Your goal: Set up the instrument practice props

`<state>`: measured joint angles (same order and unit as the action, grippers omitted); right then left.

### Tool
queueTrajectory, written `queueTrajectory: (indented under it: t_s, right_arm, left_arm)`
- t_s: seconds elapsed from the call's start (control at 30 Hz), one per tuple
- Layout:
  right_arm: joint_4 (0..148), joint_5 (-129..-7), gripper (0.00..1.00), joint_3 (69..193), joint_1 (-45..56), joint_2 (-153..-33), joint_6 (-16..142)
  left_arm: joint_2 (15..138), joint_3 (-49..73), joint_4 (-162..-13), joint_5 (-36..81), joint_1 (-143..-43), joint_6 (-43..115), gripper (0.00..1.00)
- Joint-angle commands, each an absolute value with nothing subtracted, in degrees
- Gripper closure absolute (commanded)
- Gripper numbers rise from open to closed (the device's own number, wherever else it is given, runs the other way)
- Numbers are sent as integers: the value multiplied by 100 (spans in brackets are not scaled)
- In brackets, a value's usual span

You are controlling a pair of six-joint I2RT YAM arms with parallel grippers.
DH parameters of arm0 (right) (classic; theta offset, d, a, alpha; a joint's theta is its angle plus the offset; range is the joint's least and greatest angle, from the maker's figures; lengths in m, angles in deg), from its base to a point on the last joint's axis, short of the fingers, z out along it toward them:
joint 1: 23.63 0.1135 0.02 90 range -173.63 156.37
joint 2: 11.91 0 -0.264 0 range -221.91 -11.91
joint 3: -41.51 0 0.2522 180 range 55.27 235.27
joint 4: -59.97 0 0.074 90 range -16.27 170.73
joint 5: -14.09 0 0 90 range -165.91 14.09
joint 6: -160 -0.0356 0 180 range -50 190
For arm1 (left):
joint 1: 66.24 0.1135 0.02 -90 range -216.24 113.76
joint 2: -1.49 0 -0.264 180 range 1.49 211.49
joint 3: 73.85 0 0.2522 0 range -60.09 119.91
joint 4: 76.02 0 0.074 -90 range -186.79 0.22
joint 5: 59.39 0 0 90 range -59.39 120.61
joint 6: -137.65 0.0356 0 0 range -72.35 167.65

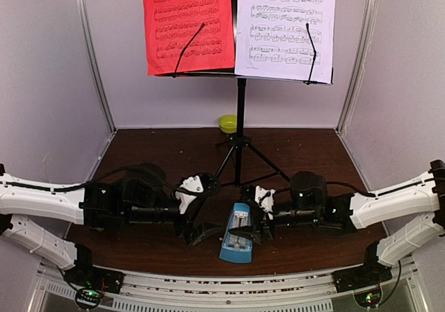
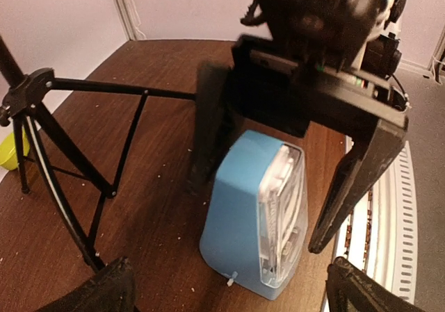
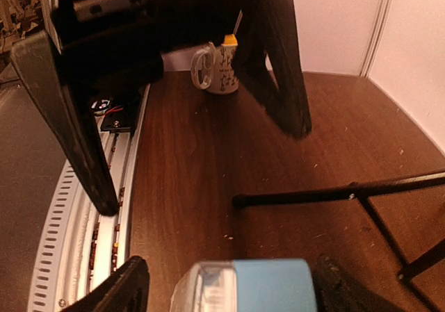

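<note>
Your right claw (image 2: 259, 215) stands open astride the metronome (image 2: 233, 208), one finger on each side and neither visibly touching it, so it has hold of nothing. Your left claw (image 1: 200, 230) is spread wide and empty, just to the metronome's left. Behind them the stand (image 1: 240, 110) is upright at mid-table (image 1: 160, 152), with the red sheet (image 1: 188, 23) and white sheet (image 1: 285, 27) side by side on it. The metronome stands near the front edge, long axis vertical, its clear cover (image 2: 281, 215) facing you. It looks placed, so draw the right claw straight back, clear of both sides.
</note>
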<state>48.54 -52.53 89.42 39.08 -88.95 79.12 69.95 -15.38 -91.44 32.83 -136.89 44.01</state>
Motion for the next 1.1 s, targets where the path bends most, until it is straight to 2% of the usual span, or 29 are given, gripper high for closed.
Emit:
queueTrajectory:
  t_s: [0.0,0.13,0.5,0.77,0.93,1.07]
  right_arm:
    - [4514,-5379,14,8874,3939,-8345,7940]
    - [4828,-5495,1,8728,3940,-7875,7903]
    - [6439,-6587,0,8149,3921,-5652,6761]
    - [7054,-7071,0,7554,3919,-4216,6005]
    - [7603,-7158,0,7501,3912,-3835,5820]
    - [7827,-7132,0,7525,3912,-3905,5625]
  left_arm:
    - [7371,-1129,-9011,2625,-13682,4787,2]
    - [7679,-1008,-8812,2296,-13681,4924,2]
    - [8617,-558,-8659,1937,-13628,5198,2]
    - [9062,-421,-8575,698,-13318,5631,2]
    - [9446,-121,-8738,385,-13262,6029,4]
    - [9681,13,-8764,12,-13190,6120,12]
